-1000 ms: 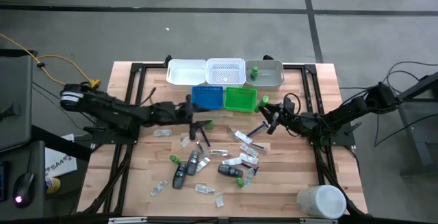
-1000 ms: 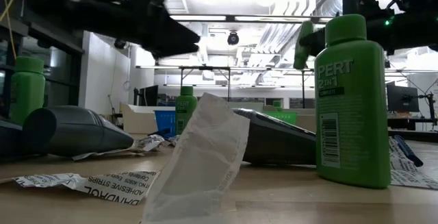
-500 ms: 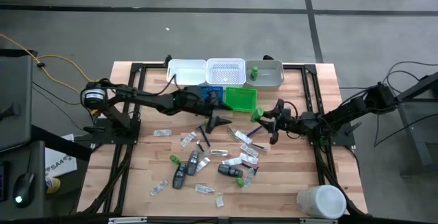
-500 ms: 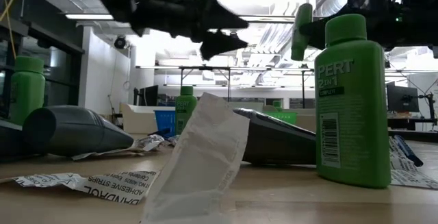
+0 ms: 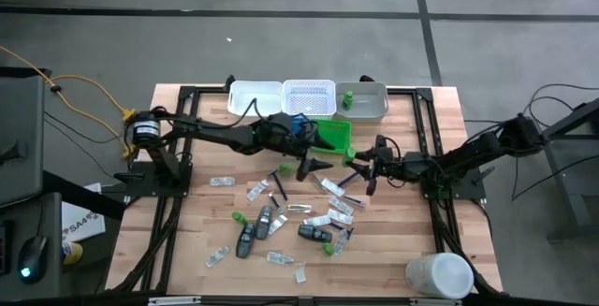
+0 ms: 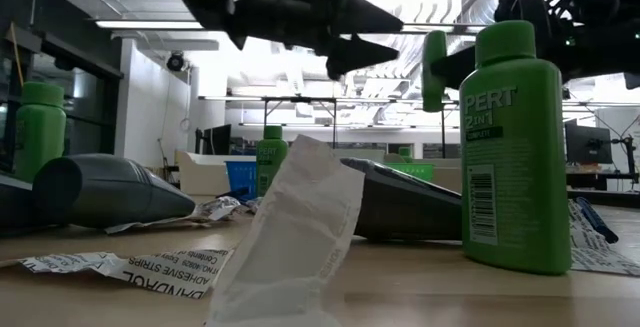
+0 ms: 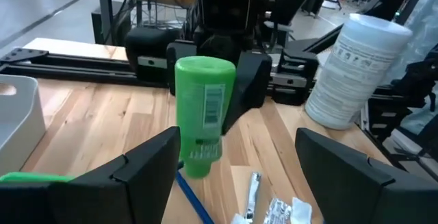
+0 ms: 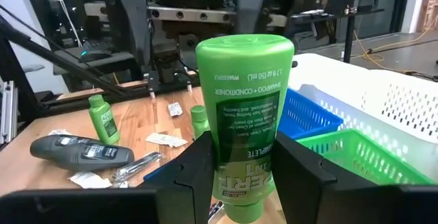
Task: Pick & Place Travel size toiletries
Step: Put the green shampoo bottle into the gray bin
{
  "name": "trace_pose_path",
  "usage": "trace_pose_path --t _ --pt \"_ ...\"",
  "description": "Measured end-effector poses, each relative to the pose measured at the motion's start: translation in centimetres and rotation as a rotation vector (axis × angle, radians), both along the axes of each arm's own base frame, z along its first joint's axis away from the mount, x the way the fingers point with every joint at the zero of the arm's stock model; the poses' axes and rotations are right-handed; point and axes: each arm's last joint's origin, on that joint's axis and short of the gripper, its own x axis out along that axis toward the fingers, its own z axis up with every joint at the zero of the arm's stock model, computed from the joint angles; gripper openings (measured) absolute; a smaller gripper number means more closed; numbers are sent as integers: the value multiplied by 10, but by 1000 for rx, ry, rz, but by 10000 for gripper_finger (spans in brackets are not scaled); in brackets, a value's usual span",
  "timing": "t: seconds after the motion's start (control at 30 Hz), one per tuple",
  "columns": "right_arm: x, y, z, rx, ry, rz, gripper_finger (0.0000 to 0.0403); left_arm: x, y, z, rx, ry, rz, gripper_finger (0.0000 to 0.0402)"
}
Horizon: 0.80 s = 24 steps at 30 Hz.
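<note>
My right gripper [image 5: 363, 164] is shut on a small green bottle [image 8: 244, 107], one of the travel size toiletries, above the table's middle right. My left gripper [image 5: 323, 164] reaches in from the left and stands open just short of that bottle [image 7: 203, 107], its fingers on either side of it and touching nothing. More toiletries [image 5: 292, 220] lie scattered on the wood: green bottles, dark grey pieces, clear packets, a thin blue-black stick. One green bottle [image 6: 515, 147] stands upright on its base close to the low camera. My right gripper pinches the green bottle's body between its two fingers, on the lower half [image 8: 220, 162] toward the cap end. The fingers come in about level from the table's right side. The bottle stands roughly upright with its flat base up, lifted clear of the table.
Along the far edge stand a white tray [image 5: 255, 98], a white mesh basket [image 5: 309, 91] and a grey bin [image 5: 372, 108] holding a green bottle. A blue tray [image 5: 281, 126] and a green tray [image 5: 332, 138] sit in front. A large white container [image 5: 438, 276] lies near right.
My left gripper has swung from the table's left toward its right and a little up, reaching out until its open fingers face the held bottle. My right gripper has stayed in place but rolled its wrist, bringing the green bottle from a tilt to nearly upright.
</note>
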Motion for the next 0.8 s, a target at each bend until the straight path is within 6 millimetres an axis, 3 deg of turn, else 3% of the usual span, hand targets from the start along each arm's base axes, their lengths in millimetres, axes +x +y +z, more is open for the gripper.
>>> trace_pose_path --t 0.23,0.8 --pt "13 2 -5 -17 56 3 119 24 3 2 12 -17 5 289" --pt "24 3 4 -31 4 -34 119 25 4 1 14 9 6 289"
